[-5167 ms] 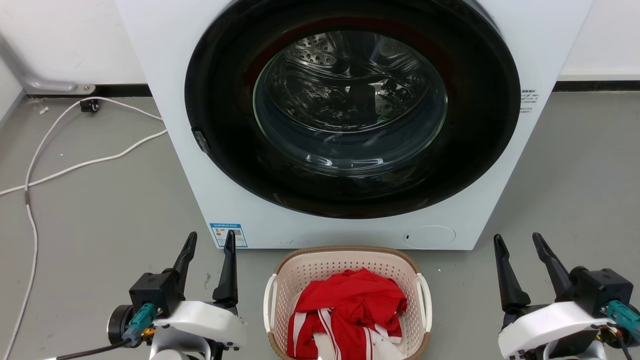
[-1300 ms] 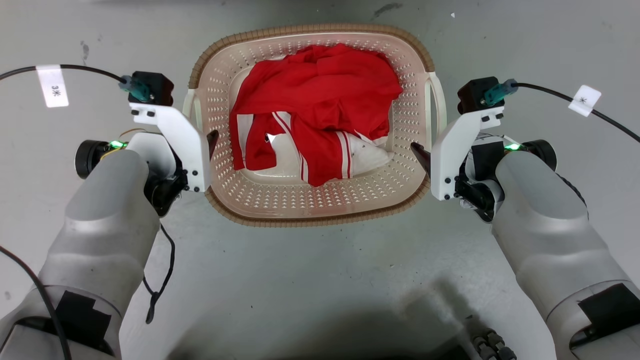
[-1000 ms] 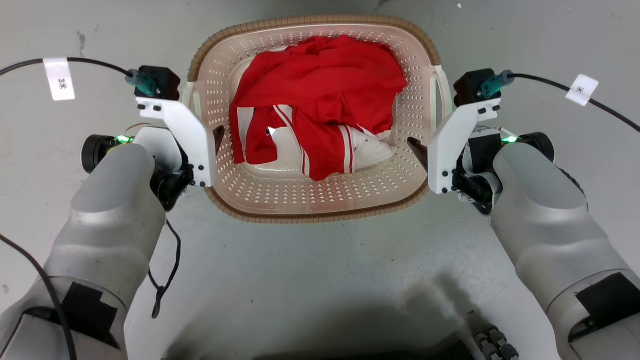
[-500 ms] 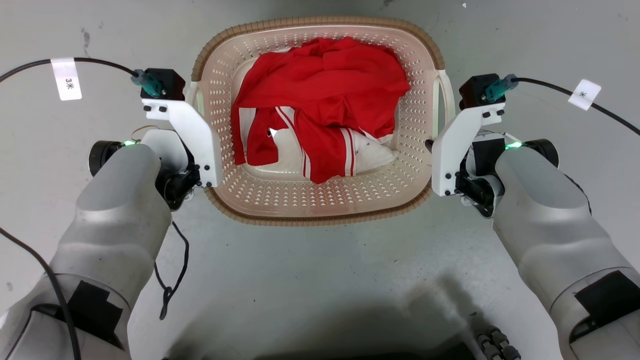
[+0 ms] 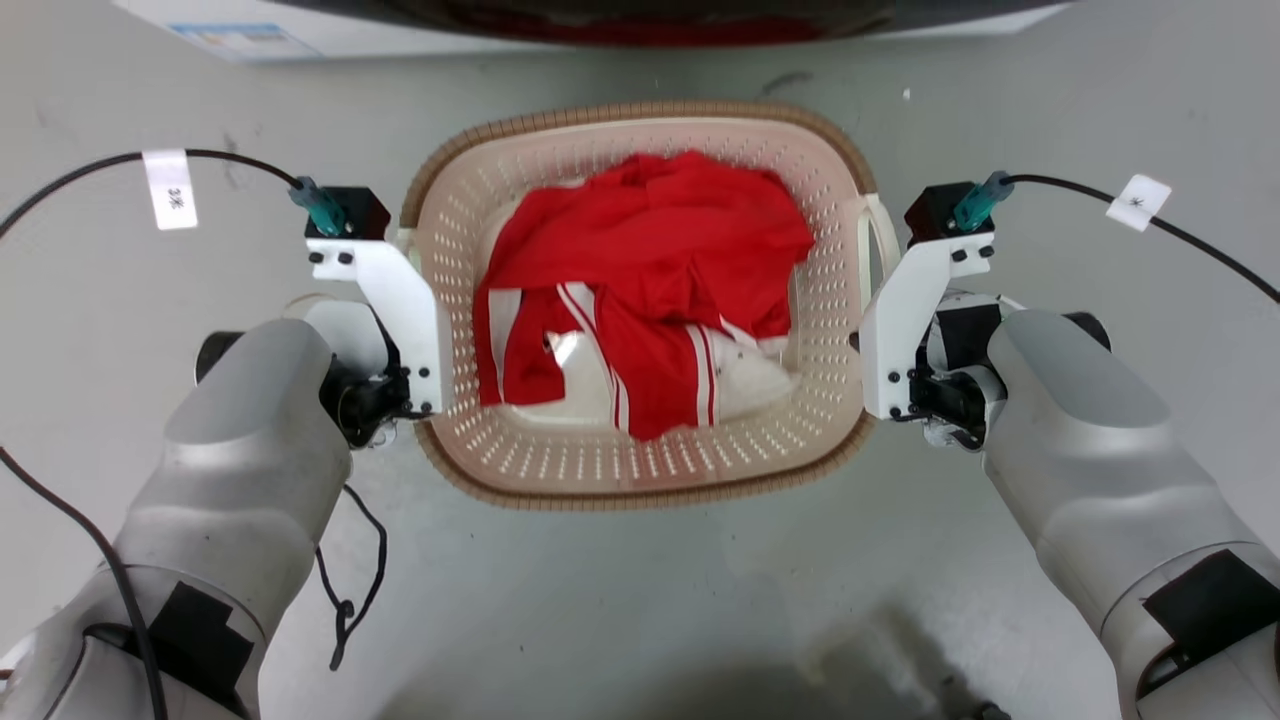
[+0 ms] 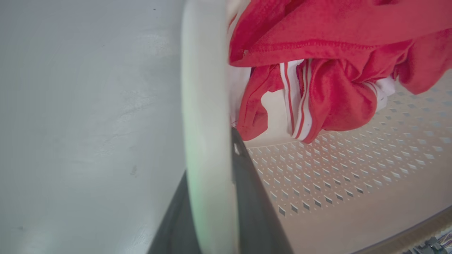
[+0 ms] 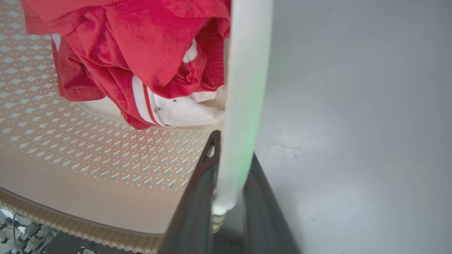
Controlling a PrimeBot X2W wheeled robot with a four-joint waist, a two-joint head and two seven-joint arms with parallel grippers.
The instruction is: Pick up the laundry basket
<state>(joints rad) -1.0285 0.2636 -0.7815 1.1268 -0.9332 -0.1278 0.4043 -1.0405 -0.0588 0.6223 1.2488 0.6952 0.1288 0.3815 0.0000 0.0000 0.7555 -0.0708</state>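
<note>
Wrist views showed your left gripper [image 6: 212,169] and right gripper [image 7: 231,158] each clamped on a side handle [image 6: 204,88] of the basket [image 5: 640,497], which sat between your arms near the washer [image 5: 200,25]. Opposite grips should have kept it level.

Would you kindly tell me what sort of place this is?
Likely a laundry area or test room: a laundry basket of red-and-white clothes, the bottom edge of a white washing machine beyond it, and bare grey floor.

Bg you've got: smooth grey floor [image 5: 620,590] w/ scuffs, even light; white appliance base [image 5: 330,40] along top edge, prob. a washer; dark shadow [image 5: 700,690] bottom centre.
</note>
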